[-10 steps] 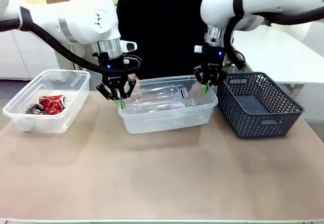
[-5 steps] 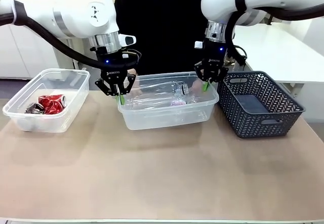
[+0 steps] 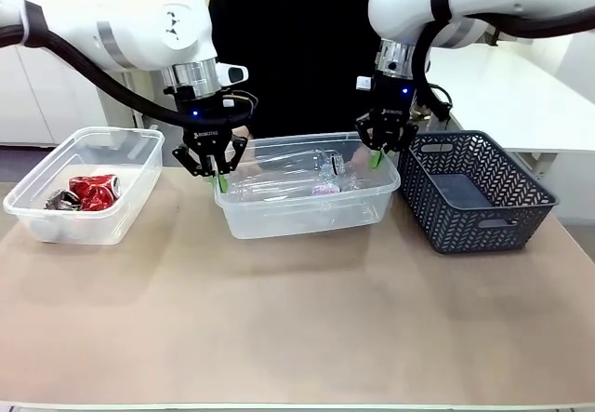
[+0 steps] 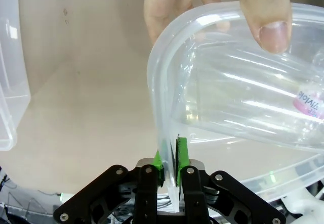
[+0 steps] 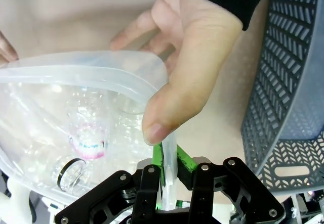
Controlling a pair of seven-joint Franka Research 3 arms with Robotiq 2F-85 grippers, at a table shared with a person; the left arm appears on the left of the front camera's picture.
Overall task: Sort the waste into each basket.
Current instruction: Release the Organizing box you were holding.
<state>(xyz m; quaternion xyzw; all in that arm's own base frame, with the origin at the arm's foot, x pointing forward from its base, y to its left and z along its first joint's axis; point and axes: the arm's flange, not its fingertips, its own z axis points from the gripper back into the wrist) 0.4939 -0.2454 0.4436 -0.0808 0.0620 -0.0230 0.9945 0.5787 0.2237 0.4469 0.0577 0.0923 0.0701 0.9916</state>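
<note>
The middle clear basket [image 3: 307,217] holds clear plastic bottles [image 3: 288,175] lying on their sides. My left gripper [image 3: 221,181] is shut on the rim at its left end, and my right gripper [image 3: 376,159] is shut on the rim at its right end. In the left wrist view the green pads of the left gripper [image 4: 169,155] pinch the basket wall [image 4: 164,72], and a person's thumb [image 4: 268,16] rests on the far rim. In the right wrist view the right gripper [image 5: 170,161] clamps the rim [image 5: 101,70] under a person's hand [image 5: 192,57]. A second clear basket [image 3: 56,226] at the left holds crushed red-and-silver cans [image 3: 93,192].
A dark blue-grey lattice basket [image 3: 474,193] stands just right of the middle basket, close to my right gripper. The person stands at the far side of the table. The near half of the tabletop [image 3: 297,328] is bare.
Both arms have risen a little with the middle basket, which now sits slightly higher and farther back. The person's hands stay on its far rim.
</note>
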